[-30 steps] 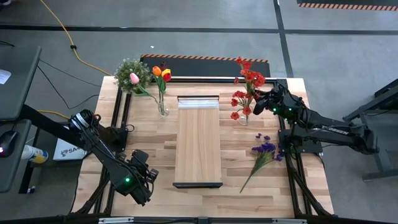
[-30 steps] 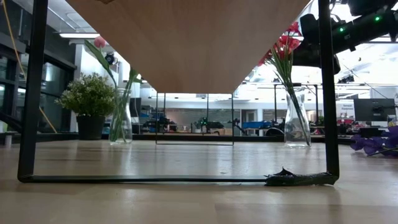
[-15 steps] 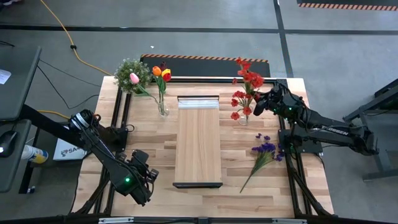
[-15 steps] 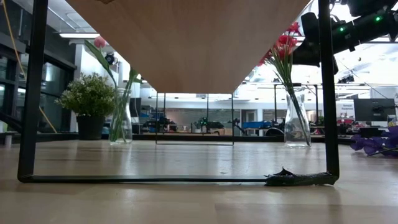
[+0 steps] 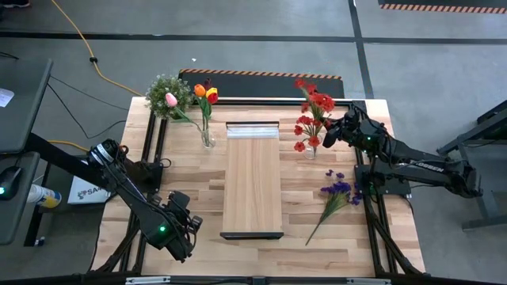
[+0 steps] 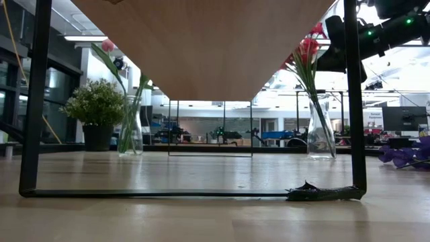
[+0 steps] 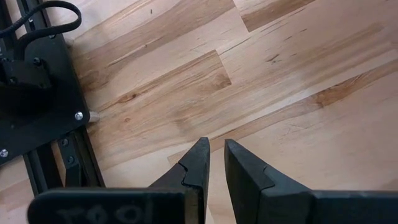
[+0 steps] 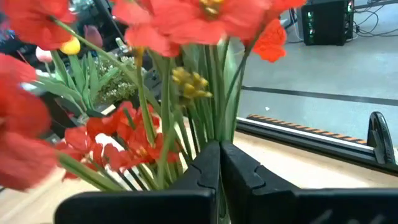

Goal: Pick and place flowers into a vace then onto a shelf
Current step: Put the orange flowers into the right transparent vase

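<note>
Red flowers (image 5: 314, 109) stand with their stems in a clear vase (image 5: 310, 150) at the far right of the table. My right gripper (image 5: 325, 132) is level beside them, above the vase's mouth, and shut at their green stems (image 8: 208, 106). Tulips (image 5: 204, 93) stand in a second vase (image 5: 207, 139) at the far left. A purple spray (image 5: 334, 191) lies flat on the table to the right of the shelf (image 5: 252, 178). My left gripper (image 7: 216, 144) hangs over bare table at the near left, its fingers a narrow gap apart with nothing between them. My right gripper meets the red flowers' green stems (image 8: 213, 127) with its fingertips, partway up, between the vase's mouth and the blossoms. The fingers come in level from the table's right side and lie across the stems. How many stems are pinched cannot be told. The flowers stay upright in the vase.
A bushy potted plant (image 5: 165, 93) stands at the far left corner beside the tulips. The shelf stands on a black frame (image 6: 30, 101) in the table's middle. Black rails (image 5: 154, 142) run along both sides. Bare wood lies near the front edge.
My right gripper has shut its fingers at the red flowers' stems without moving away. The red blossoms have swayed a little as it shut, and the vase has stayed where it was.
</note>
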`<state>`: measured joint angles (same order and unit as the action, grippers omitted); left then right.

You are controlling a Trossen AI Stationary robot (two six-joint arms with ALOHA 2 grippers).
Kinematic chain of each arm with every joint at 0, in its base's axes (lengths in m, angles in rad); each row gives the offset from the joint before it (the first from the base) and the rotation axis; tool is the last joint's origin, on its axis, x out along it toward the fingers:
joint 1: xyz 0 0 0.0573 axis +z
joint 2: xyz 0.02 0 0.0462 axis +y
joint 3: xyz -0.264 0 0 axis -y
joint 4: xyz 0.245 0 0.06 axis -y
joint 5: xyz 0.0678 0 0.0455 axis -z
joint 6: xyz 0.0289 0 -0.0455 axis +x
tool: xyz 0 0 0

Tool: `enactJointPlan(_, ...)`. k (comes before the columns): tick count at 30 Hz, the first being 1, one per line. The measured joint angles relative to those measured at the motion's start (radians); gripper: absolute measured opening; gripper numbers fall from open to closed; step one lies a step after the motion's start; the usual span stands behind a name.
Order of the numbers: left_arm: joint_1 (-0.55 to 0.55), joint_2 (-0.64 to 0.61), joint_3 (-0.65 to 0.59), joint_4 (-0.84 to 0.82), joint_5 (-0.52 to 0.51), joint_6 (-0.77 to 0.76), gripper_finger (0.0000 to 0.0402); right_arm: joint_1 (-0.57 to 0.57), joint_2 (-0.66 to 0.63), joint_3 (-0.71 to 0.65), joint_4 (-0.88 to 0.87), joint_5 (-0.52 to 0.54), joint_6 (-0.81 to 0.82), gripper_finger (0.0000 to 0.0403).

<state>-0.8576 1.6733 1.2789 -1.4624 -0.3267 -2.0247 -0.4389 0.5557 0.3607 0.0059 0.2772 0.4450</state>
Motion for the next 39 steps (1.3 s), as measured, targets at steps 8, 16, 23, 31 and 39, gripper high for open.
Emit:
enactJointPlan(8, 0.0, 0.0, 0.0, -0.001, 0.0, 0.0, 0.0085, 0.0, 0.0, 0.0, -0.014, 0.0, 0.002, 0.0001)
enactJointPlan(16, 0.0, 0.0, 0.0, -0.002, 0.0, 0.0, 0.0085, 0.001, -0.001, 0.0, -0.082, 0.0, 0.025, 0.0001)
enactJointPlan(23, 0.0, 0.0, 0.0, -0.002, 0.0, 0.0, 0.0085, 0.001, -0.001, 0.0, -0.104, -0.018, 0.049, 0.0001)
enactJointPlan(31, 0.0, 0.0, 0.0, -0.003, 0.0, 0.0, 0.0085, 0.001, -0.001, 0.0, -0.126, -0.05, 0.075, 0.0007)
enactJointPlan(39, 0.0, 0.0, 0.0, -0.003, 0.0, 0.0, 0.0085, 0.001, -0.001, 0.0, -0.143, -0.05, 0.107, 0.0005)
